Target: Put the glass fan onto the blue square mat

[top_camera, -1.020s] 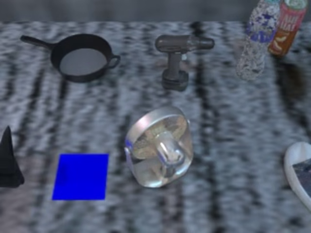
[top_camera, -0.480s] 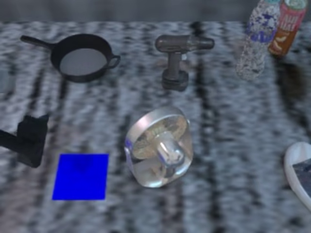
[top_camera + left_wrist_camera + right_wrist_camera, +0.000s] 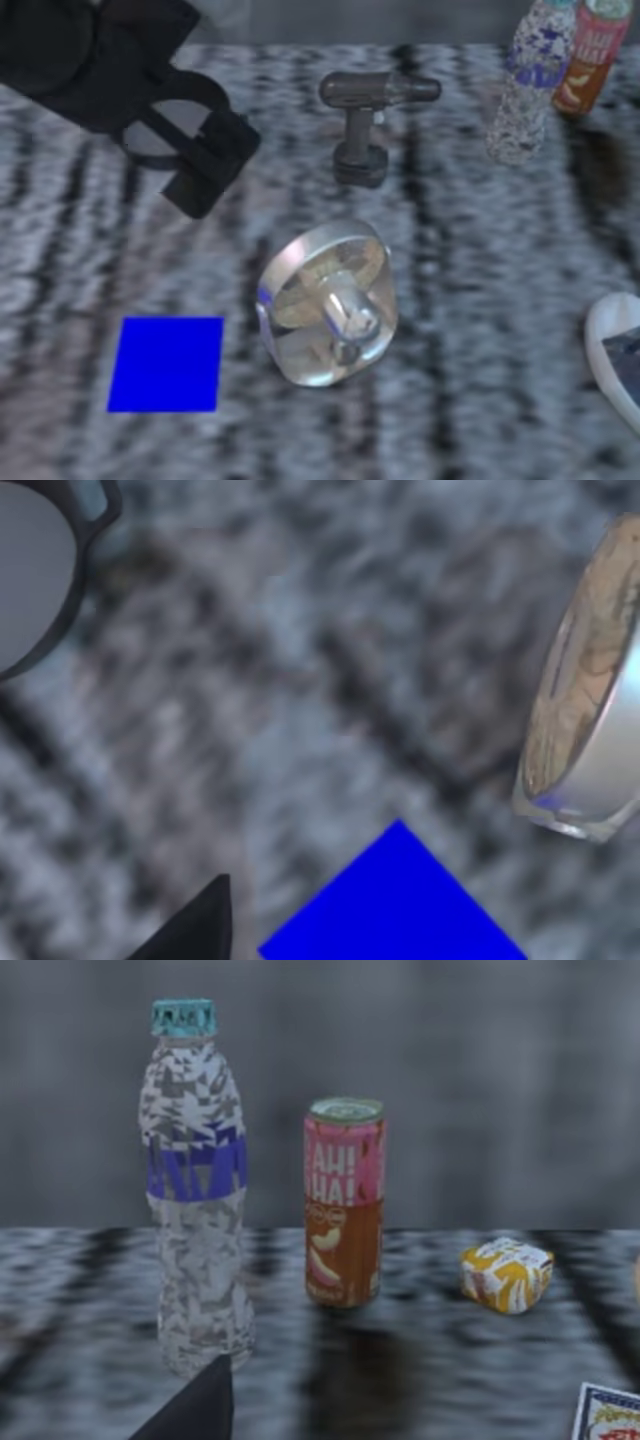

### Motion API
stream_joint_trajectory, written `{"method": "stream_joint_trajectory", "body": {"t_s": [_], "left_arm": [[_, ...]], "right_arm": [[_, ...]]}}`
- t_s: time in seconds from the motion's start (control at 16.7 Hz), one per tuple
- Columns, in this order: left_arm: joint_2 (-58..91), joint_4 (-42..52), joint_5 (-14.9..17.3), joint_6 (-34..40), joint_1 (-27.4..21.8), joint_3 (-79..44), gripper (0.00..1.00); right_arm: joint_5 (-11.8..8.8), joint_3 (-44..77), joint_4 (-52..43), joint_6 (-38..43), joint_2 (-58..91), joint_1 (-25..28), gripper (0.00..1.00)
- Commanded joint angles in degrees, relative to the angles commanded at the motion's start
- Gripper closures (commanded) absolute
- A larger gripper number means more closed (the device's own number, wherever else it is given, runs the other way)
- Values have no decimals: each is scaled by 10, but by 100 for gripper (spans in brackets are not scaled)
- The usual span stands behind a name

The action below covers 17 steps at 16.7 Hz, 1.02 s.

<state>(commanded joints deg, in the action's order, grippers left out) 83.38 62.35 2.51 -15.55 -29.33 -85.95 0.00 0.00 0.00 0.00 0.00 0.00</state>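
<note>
Mottled table (image 3: 480,300): drill (image 3: 368,118) behind glass fan (image 3: 328,305); left arm (image 3: 130,80) seemingly covers pan.

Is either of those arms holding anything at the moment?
No. The left gripper hangs in the air over the frying pan, holding nothing. The glass fan lies untouched on the table, beside the blue square mat. The right arm stays parked out of the top view.

drill (image 3: 368,118) back ctr | pan (image 3: 30,575) back L | bottle (image 3: 197,1200) + can (image 3: 343,1203) back R | yellow box (image 3: 506,1274)
</note>
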Motion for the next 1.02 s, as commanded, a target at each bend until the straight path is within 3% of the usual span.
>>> {"method": "stream_joint_trajectory", "body": {"t_s": [0.48, 1.02], "left_arm": [[349, 215, -18, -42, -93, -317, 0], [414, 258, -23, -49, -107, -369, 0]], "right_arm": [[0, 0, 0, 0, 0, 0, 0], [0, 0, 0, 0, 0, 0, 0]]}}
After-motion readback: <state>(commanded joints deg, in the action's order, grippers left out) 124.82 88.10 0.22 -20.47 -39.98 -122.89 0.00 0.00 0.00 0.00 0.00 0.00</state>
